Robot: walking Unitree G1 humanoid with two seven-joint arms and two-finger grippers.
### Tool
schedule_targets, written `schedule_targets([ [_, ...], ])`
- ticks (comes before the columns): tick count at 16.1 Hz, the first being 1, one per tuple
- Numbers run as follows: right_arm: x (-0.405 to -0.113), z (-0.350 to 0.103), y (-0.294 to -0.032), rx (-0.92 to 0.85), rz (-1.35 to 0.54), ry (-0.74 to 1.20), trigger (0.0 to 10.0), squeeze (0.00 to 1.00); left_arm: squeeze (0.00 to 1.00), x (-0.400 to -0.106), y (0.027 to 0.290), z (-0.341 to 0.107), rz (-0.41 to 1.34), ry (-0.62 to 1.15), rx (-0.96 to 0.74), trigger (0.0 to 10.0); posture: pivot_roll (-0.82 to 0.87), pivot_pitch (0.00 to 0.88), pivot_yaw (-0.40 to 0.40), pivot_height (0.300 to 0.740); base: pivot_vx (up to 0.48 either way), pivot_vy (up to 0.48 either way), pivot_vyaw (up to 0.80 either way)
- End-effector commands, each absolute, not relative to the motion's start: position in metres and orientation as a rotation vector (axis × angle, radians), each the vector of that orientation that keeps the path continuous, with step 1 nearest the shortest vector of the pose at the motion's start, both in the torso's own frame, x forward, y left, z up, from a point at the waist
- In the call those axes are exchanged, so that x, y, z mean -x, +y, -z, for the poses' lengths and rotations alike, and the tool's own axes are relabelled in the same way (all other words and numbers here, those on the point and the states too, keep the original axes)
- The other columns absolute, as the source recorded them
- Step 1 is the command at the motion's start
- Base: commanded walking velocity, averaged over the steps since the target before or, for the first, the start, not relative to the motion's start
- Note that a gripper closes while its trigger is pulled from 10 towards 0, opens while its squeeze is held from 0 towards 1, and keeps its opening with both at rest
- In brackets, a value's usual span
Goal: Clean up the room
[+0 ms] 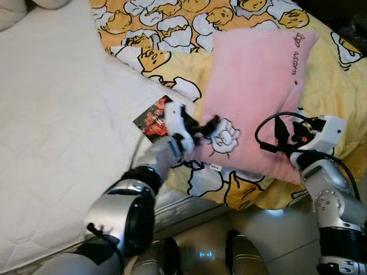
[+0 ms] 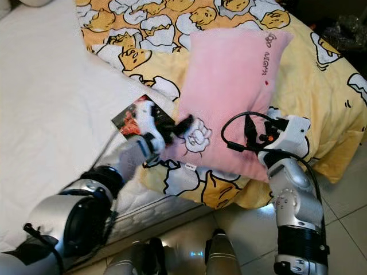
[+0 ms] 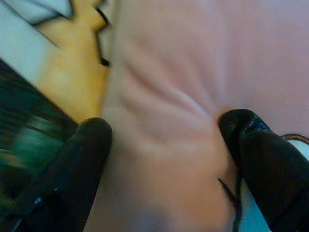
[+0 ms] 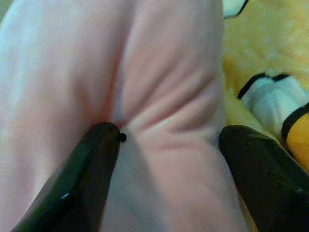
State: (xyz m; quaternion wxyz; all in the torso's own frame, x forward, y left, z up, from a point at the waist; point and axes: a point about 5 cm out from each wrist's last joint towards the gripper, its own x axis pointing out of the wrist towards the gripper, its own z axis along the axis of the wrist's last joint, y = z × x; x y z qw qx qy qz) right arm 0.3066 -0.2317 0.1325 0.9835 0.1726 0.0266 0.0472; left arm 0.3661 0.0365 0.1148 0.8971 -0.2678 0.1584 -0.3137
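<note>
A dark printed card lies on the white mattress at nine o'clock of the pink pillow, just beside the yellow cartoon blanket; the pillow lies on that blanket; the left gripper pinches the pillow's edge at eight o'clock, fabric bunched between its fingers; the right gripper clasps the five o'clock corner likewise.

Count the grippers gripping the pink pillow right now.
2. The left gripper pinches the pink pillow at its near left corner, beside the white cartoon print; the right gripper pinches its near right edge, over the yellow blanket.
</note>
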Motion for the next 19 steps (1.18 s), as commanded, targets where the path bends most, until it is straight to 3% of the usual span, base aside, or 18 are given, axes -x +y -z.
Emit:
schedule_targets([
  [1, -0.302, -0.131, -0.227, -0.368, -0.139, 0.078, 10.0, 0.00, 0.00, -0.358, 0.029, -0.104, 0.684, 0.384, 0.586, 10.0, -0.26, 0.249, 0.130, 0.724, 0.000, 0.000, 0.00],
  [5, -0.291, -0.132, -0.236, -0.351, -0.174, 0.123, 10.0, 0.00, 0.00, -0.343, -0.009, -0.107, 0.830, 0.395, 0.638, 10.0, -0.28, 0.256, 0.120, 0.724, 0.000, 0.000, 0.00],
  [7, -0.289, -0.129, -0.236, -0.354, -0.178, 0.135, 10.0, 0.00, 0.00, -0.337, -0.015, -0.102, 0.847, 0.412, 0.614, 10.0, -0.29, 0.256, 0.122, 0.724, 0.000, 0.000, 0.00],
  [8, -0.289, -0.127, -0.236, -0.356, -0.166, 0.141, 8.1, 0.00, 0.00, -0.338, -0.014, -0.102, 0.847, 0.401, 0.618, 4.9, -0.29, 0.256, 0.123, 0.724, 0.000, 0.000, 0.00],
  [9, -0.289, -0.124, -0.237, -0.371, -0.161, 0.143, 0.0, 0.00, 0.00, -0.339, -0.013, -0.103, 0.845, 0.392, 0.645, 0.0, -0.28, 0.255, 0.123, 0.724, 0.000, 0.000, 0.00],
  [13, -0.285, -0.122, -0.222, -0.461, -0.230, 0.154, 0.0, 0.00, 0.00, -0.332, -0.019, -0.102, 0.928, 0.392, 0.709, 0.0, -0.27, 0.259, 0.122, 0.724, 0.000, 0.000, 0.00],
  [19, -0.283, -0.113, -0.215, -0.453, -0.274, 0.189, 0.0, 0.00, 0.00, -0.330, -0.013, -0.100, 1.016, 0.379, 0.620, 0.0, -0.24, 0.245, 0.119, 0.724, 0.000, 0.000, 0.00],
])
